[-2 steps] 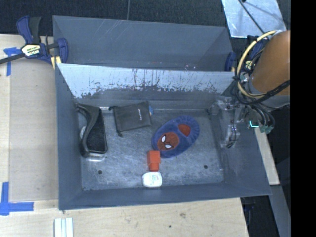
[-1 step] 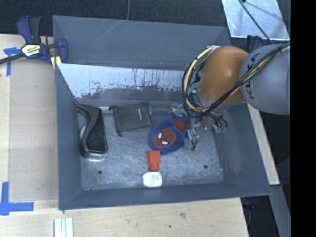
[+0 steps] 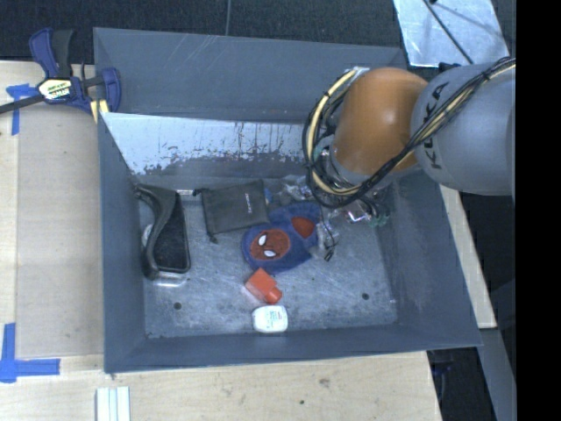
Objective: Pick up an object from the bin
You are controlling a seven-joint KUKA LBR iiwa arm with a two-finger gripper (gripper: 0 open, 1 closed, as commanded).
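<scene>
In the camera view, we see the arm coming in from the right of the frame, its orange cover (image 3: 377, 121) hanging over the upper right part of the grey bin (image 3: 118, 261). The hand (image 3: 326, 233) sits just below that cover, right of the bin's middle, at the right edge of a blue thing with a round red masked face (image 3: 267, 246). We cannot tell how far the hand is open, nor whether it has hold of anything, since the cover and cables hide much of it.

The blue thing lies at the middle of the bin floor. A dark grey flat case (image 3: 232, 209) touches it at upper left, a small orange-red block (image 3: 262, 284) lies just below it, and a white lump (image 3: 270, 319) lies below that. A black and grey handled tool (image 3: 166, 235) lies well apart at the left.

We judge the blue thing to be light and probably somewhat soft. Its red face looks smooth and may slip, so the blue edge nearest the hand seems the better place to grip.
</scene>
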